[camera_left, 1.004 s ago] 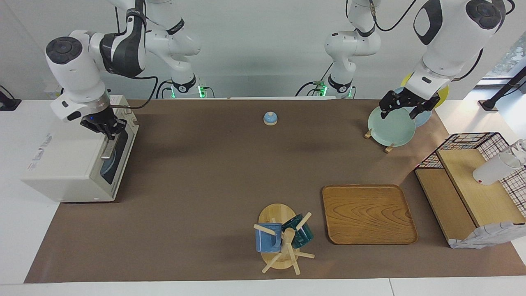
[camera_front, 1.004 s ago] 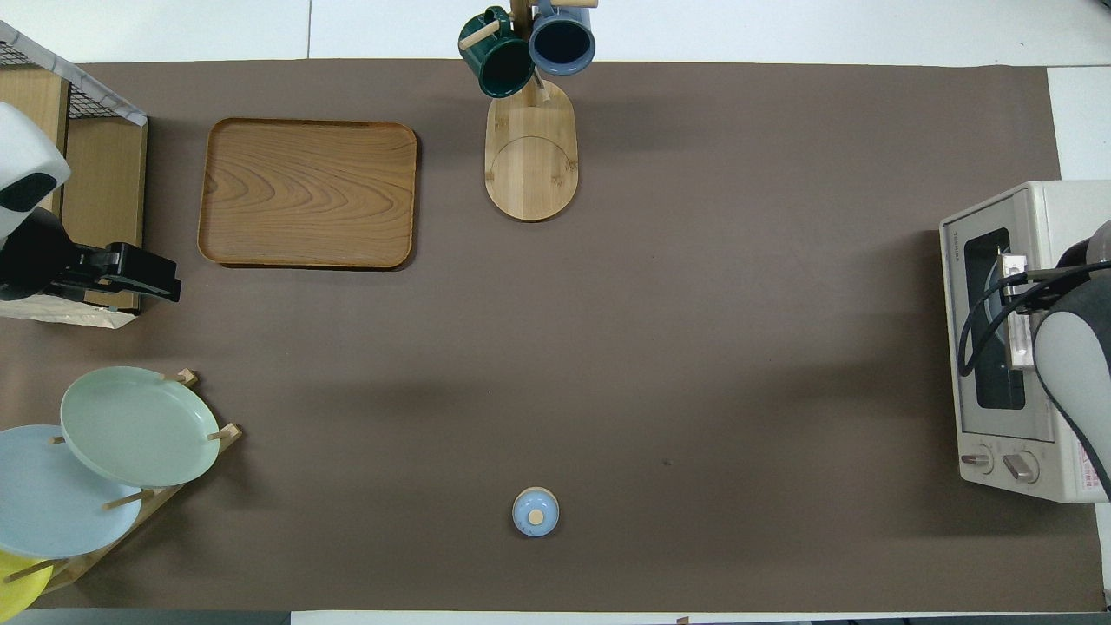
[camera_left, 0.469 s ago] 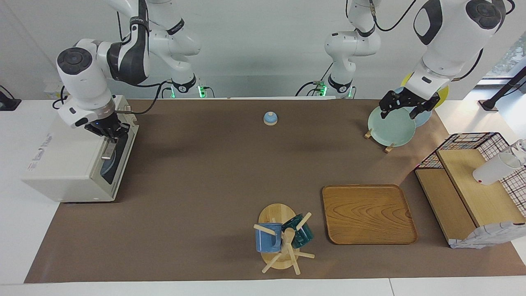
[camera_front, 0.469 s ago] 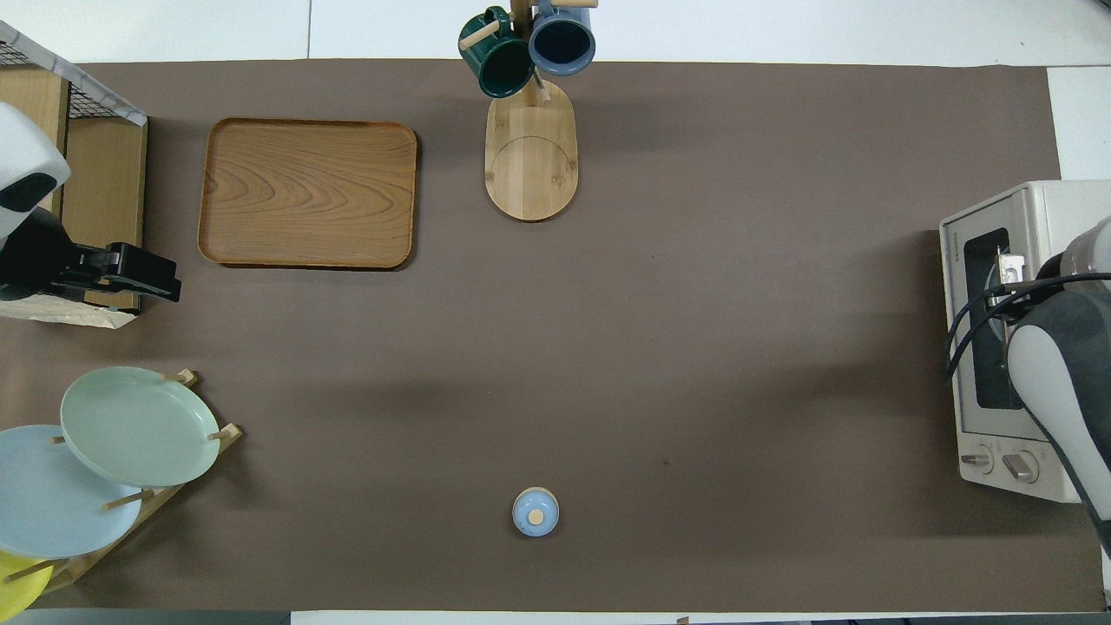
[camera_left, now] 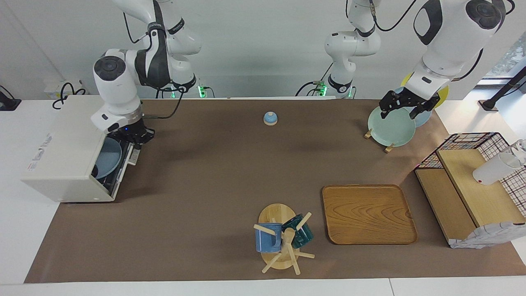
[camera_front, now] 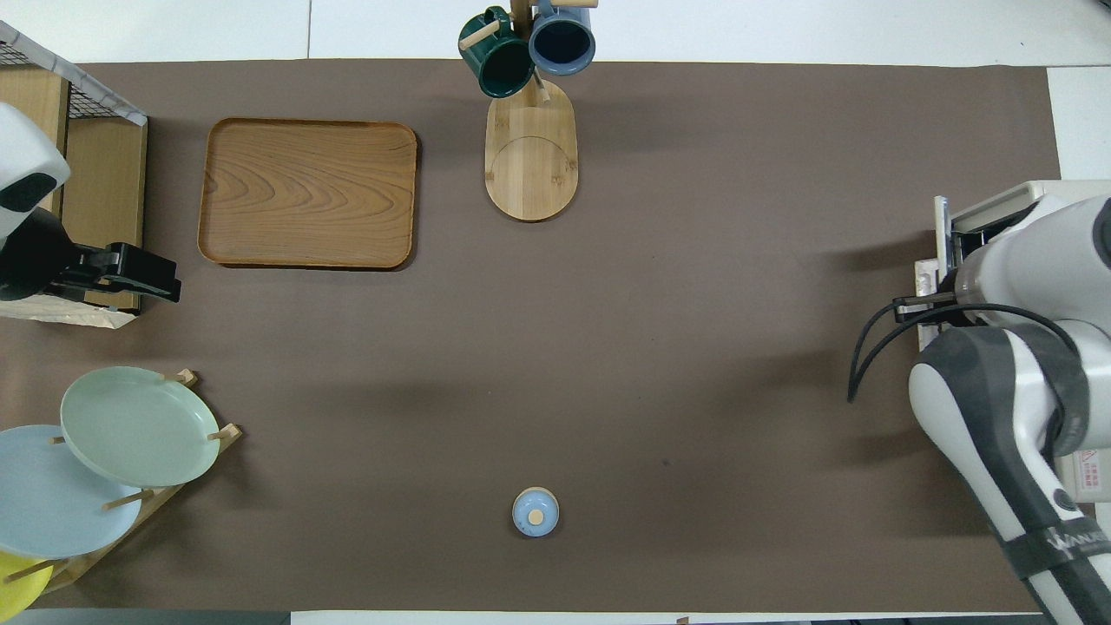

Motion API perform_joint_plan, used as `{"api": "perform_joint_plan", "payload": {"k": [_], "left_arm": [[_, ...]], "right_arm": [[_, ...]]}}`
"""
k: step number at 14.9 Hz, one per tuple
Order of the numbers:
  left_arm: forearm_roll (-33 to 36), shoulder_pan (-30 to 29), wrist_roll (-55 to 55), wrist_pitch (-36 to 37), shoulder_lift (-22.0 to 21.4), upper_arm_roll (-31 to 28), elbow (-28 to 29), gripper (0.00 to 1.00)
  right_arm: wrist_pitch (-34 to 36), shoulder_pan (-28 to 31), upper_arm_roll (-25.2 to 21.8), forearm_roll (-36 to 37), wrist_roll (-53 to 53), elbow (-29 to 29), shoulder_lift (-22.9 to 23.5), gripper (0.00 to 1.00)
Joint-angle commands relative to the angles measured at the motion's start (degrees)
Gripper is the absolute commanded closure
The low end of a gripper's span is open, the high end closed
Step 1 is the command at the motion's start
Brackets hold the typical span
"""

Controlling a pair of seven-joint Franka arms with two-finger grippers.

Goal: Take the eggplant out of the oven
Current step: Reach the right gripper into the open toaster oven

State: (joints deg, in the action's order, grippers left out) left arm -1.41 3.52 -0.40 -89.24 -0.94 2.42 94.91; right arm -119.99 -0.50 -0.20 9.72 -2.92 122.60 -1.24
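Note:
The off-white oven (camera_left: 61,156) stands at the right arm's end of the table, its drop-down door (camera_left: 123,164) hanging partly open. My right gripper (camera_left: 133,139) is shut on the door's bar handle at the door's top edge. Inside sits a blue plate (camera_left: 107,158) with a small dark shape at its lower edge; I cannot tell whether that is the eggplant. In the overhead view the right arm covers most of the oven (camera_front: 998,198), and only the door's edge (camera_front: 939,247) shows. My left gripper (camera_left: 402,112) (camera_front: 169,286) waits open near the plate rack.
A small blue bell (camera_left: 270,118) sits mid-table near the robots. A mug tree (camera_left: 283,240) and a wooden tray (camera_left: 367,213) lie farther out. The plate rack (camera_left: 390,127) and a wire-sided wooden shelf (camera_left: 472,185) are at the left arm's end.
The right arm swung toward the table's middle with the handle in its grip, and the oven door dropped from shut to partly open, baring the plate inside. The left arm has not moved.

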Motion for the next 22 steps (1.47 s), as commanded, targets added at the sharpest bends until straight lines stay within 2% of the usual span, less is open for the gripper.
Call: {"api": "perform_joint_plan", "payload": {"k": [1, 4, 13, 15, 18, 19, 21, 22], "left_arm": [[0.2, -0.6, -0.5, 0.6, -0.6, 0.5, 0.3, 0.00], [0.2, -0.6, -0.5, 0.6, -0.6, 0.5, 0.3, 0.00], [0.2, -0.6, -0.5, 0.6, -0.6, 0.5, 0.3, 0.00], [0.2, -0.6, -0.5, 0.6, -0.6, 0.5, 0.3, 0.00], [0.2, -0.6, -0.5, 0.6, -0.6, 0.5, 0.3, 0.00], [0.2, -0.6, -0.5, 0.6, -0.6, 0.5, 0.3, 0.00], [0.2, -0.6, -0.5, 0.6, -0.6, 0.5, 0.3, 0.00], [0.2, -0.6, -0.5, 0.6, -0.6, 0.5, 0.3, 0.00]], "right_arm": [[-8.1, 1.0, -0.6, -1.9, 0.0, 0.4, 4.8, 1.00], [-12.0, 0.9, -0.6, -3.6, 0.0, 2.6, 6.4, 1.00], [-15.6, -2.7, -0.4, -6.2, -5.0, 2.7, 11.5, 1.00], [-14.1, -5.8, -0.3, -6.2, -6.0, 0.3, 11.5, 1.00], [-2.0, -6.8, -0.4, -6.1, -6.0, -9.3, 11.2, 1.00], [2.0, -6.5, -0.5, -5.8, -5.9, -11.6, 10.9, 0.85], [5.1, -5.1, -0.9, -5.2, -5.8, -12.0, 9.2, 0.49], [5.4, -3.7, -0.9, -5.1, -5.5, -11.9, 9.0, 0.38]]}}
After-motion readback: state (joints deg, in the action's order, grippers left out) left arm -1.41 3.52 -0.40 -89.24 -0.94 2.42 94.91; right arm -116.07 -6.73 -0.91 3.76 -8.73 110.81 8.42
